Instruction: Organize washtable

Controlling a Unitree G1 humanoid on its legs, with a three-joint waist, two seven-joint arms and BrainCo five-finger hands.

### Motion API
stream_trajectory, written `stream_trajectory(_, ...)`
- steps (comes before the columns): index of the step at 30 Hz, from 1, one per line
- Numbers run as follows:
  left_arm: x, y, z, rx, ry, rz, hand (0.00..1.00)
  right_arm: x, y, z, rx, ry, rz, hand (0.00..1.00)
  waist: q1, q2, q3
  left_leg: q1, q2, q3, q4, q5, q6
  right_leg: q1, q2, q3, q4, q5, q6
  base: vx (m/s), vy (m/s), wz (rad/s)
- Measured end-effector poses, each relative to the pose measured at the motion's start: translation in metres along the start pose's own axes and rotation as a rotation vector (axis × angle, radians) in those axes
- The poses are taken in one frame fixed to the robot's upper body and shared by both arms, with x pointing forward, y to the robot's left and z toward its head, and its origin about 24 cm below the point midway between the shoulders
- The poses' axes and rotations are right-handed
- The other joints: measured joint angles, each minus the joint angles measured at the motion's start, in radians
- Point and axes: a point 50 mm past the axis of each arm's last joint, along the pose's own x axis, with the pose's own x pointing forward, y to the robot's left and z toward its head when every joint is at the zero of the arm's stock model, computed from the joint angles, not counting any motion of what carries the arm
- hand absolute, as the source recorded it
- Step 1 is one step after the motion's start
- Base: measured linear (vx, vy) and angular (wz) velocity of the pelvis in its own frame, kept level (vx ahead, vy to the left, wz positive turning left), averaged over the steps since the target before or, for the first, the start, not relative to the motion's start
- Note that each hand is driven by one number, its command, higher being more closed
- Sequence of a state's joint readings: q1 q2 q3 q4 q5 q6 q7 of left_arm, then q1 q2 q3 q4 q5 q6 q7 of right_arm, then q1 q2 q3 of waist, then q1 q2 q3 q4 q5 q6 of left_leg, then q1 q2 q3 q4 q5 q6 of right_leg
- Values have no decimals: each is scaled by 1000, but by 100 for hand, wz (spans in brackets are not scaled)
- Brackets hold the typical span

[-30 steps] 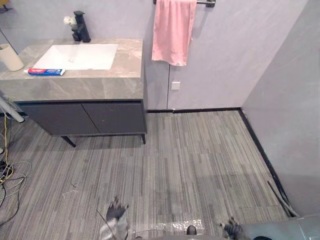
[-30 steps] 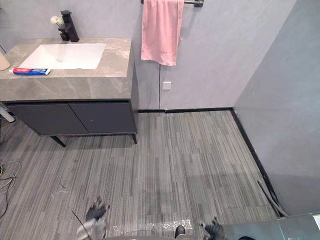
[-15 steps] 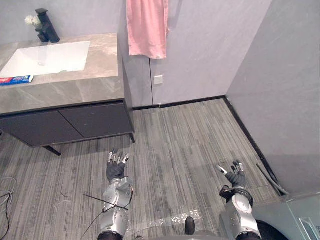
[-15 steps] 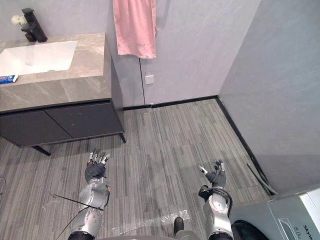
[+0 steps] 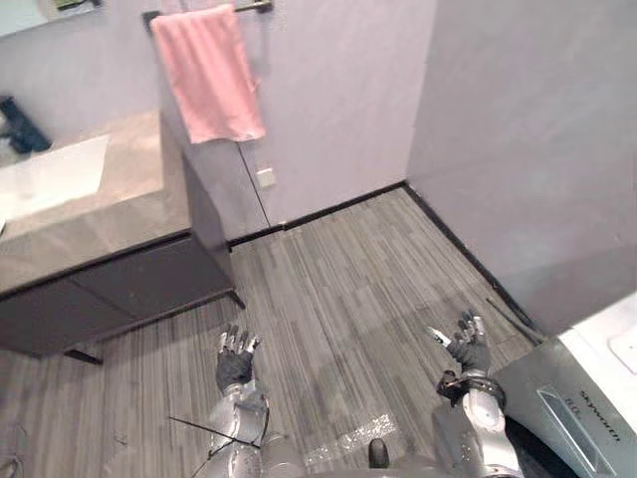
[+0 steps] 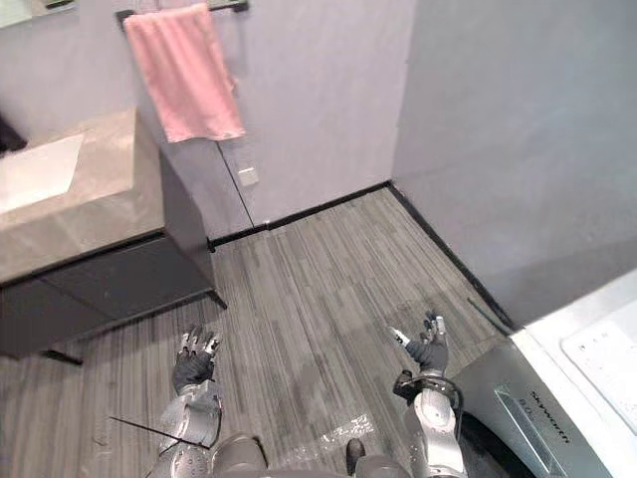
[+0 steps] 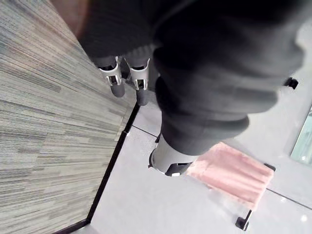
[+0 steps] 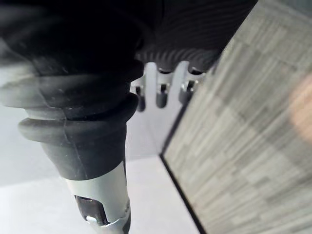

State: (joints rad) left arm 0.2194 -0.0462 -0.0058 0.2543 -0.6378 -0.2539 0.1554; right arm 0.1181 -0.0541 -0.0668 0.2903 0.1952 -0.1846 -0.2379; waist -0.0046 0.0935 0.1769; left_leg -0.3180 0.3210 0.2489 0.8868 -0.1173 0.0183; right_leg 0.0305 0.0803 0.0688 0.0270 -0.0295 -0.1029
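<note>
In the left eye view, the left hand (image 5: pixel 235 366) hangs over the grey striped plank floor (image 5: pixel 348 269), its fingers straight and spread, holding nothing. The right hand (image 5: pixel 468 347) is released the same way, empty. The grey marble-topped desk (image 5: pixel 129 199), with a white basin and dark cabinet doors, stands well apart, ahead of the left hand and off to its left. A pink towel (image 5: pixel 207 75) hangs from a wall rail beside the desk. A silver-grey washing machine (image 5: pixel 587 398) sits just to the right of the right hand.

In the left wrist view, straight fingers (image 7: pixel 117 83) point along the floor, with the towel on the wall beyond the thumb.

In the right wrist view, the fingers (image 8: pixel 162 95) are straight, with floor and wall beyond them.
</note>
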Motion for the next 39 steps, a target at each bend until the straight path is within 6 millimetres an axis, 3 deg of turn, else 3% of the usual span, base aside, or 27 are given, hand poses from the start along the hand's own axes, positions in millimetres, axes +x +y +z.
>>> stream_trajectory(2,0,-4,5,-11,-22,-17,0,2,10,3,0,-10,35,0,20,-8,4,-24,-107,-17,-245,-15,-47,2,0,23,-5,-14,-12,224,-82,-32)
stream_trajectory(5,-1,-12,9,-29,-41,-38,0,8,23,11,4,-37,80,0,26,-5,2,-37,-183,-38,-542,22,-107,22,12,36,-17,-51,14,321,-39,-25)
stream_trajectory(7,-1,-12,10,-29,-42,-40,0,7,24,11,4,-36,87,0,25,-8,-2,-40,-197,-40,-548,22,-97,37,15,42,17,-102,20,410,36,-17)
stream_trajectory(8,-1,-12,9,-26,-40,-40,0,6,23,9,1,-28,82,0,25,-19,-10,-43,-215,-37,-513,16,-87,34,10,43,89,-170,28,496,86,-14)
stream_trajectory(9,-2,-11,6,3,-27,-41,0,3,19,2,-6,-3,74,0,29,-42,-27,-12,-246,-25,-503,-1,-51,10,-10,38,239,-261,101,537,91,-17)
stream_trajectory(10,-3,-9,5,7,-22,-36,0,2,18,1,-8,2,74,0,34,-43,-29,2,-251,-23,-510,-1,-45,-7,-11,35,291,-275,121,564,111,-50)
stream_trajectory(11,-5,-3,1,53,-7,-23,0,1,18,-5,-13,27,84,0,52,-46,-32,64,-261,-18,-535,11,4,-99,-16,5,575,-323,198,565,87,-39)
stream_trajectory(12,-4,5,-4,128,20,-7,0,-4,24,-16,-1,79,97,0,44,-112,-35,103,-302,0,-501,-27,21,-193,-69,-21,859,-285,252,556,74,-26)
stream_trajectory(13,-3,10,-5,169,37,12,0,-6,25,-21,2,99,102,0,40,-125,-35,133,-314,-5,-497,-60,22,-227,-89,-36,960,-221,280,582,45,20)
stream_trajectory(14,-1,16,-11,221,74,38,0,-9,26,-26,1,123,112,0,39,-135,-32,195,-329,-25,-496,-98,29,-272,-121,-66,1109,-156,264,590,25,26)
stream_trajectory(15,-2,23,-16,260,95,83,0,-10,29,-26,-17,121,153,0,36,-119,-23,270,-327,-53,-520,-127,25,-297,-145,-121,1193,-192,183,583,19,27)
stream_trajectory(16,-2,27,-17,275,99,109,0,-11,31,-26,-25,119,168,0,28,-108,-19,309,-320,-68,-543,-136,22,-308,-158,-156,1203,-213,147,558,-26,26)
stream_trajectory(17,-3,34,-18,294,100,149,0,-12,34,-26,-33,118,195,0,21,-90,-19,362,-306,-91,-579,-145,14,-333,-171,-198,1189,-238,107,652,-96,49)
stream_trajectory(18,-4,52,-18,326,106,241,0,-15,39,-25,-35,110,234,0,15,-49,-16,437,-267,-136,-645,-158,4,-409,-167,-217,1058,-256,89,656,-129,48)
stream_trajectory(19,-4,53,-18,329,108,252,0,-16,40,-24,-35,107,241,0,14,-48,-17,443,-262,-143,-651,-159,4,-421,-167,-214,1029,-256,91,666,-200,71)
stream_trajectory(21,-3,71,-18,352,126,339,0,-16,42,-20,-37,88,270,0,8,-52,-21,474,-231,-175,-673,-161,-2,-469,-156,-116,695,-214,158,511,-235,75)
stream_trajectory(22,-6,84,-16,368,136,390,0,-17,41,-19,-40,83,274,0,7,-89,-35,485,-235,-189,-657,-181,-42,-458,-165,-17,459,-121,188,607,-332,90)
stream_trajectory(23,-13,99,-17,389,156,446,0,-22,38,-23,-42,94,274,0,10,-91,-38,511,-211,-220,-621,-220,-105,-443,-173,3,427,20,191,611,-332,73)
stream_trajectory(24,-17,102,-24,378,190,474,0,-20,35,-23,-60,97,275,0,23,-61,-38,519,-178,-229,-598,-222,-112,-442,-154,-27,475,3,182,587,-325,60)
stream_trajectory(27,-29,105,-38,344,235,533,0,-26,33,-23,-55,101,275,0,18,-40,-45,425,-119,-286,-354,-127,-87,-375,-152,-134,539,-138,129,511,-330,77)
stream_trajectory(28,-25,102,-36,336,223,536,0,-30,31,-25,-51,106,269,0,18,-38,-44,329,-76,-286,-168,-31,-71,-322,-146,-187,525,-165,109,435,-311,100)
stream_trajectory(29,-23,100,-34,332,211,537,0,-33,30,-25,-48,105,265,0,22,-39,-40,253,-32,-272,-19,12,-70,-265,-137,-224,493,-178,94,472,-323,106)
stream_trajectory(30,-21,98,-33,331,203,531,0,-36,29,-27,-40,117,243,0,24,-48,-31,178,17,-221,156,0,-61,-175,-129,-264,437,-185,84,363,-228,77)
stream_trajectory(32,-17,92,-30,334,183,507,0,-39,26,-30,-22,122,214,0,22,-81,-25,101,31,-106,237,-29,-17,-76,-146,-309,362,-196,78,297,-144,82)
stream_trajectory(33,-11,83,-18,325,120,483,0,-39,21,-29,-18,115,184,0,24,-100,-28,46,25,-19,181,-50,14,-43,-166,-338,334,-216,70,220,-84,74)
stream_trajectory(37,2,58,15,296,-60,414,0,-31,7,-22,-18,81,121,0,21,-103,-26,-24,-7,42,-95,-60,7,-6,-224,-398,321,-231,102,246,61,54)
stream_trajectory(39,5,42,37,318,-178,378,0,-25,2,-12,-29,37,113,0,20,-100,-28,-15,-38,35,-324,-26,-45,40,-269,-419,291,-231,140,367,246,34)
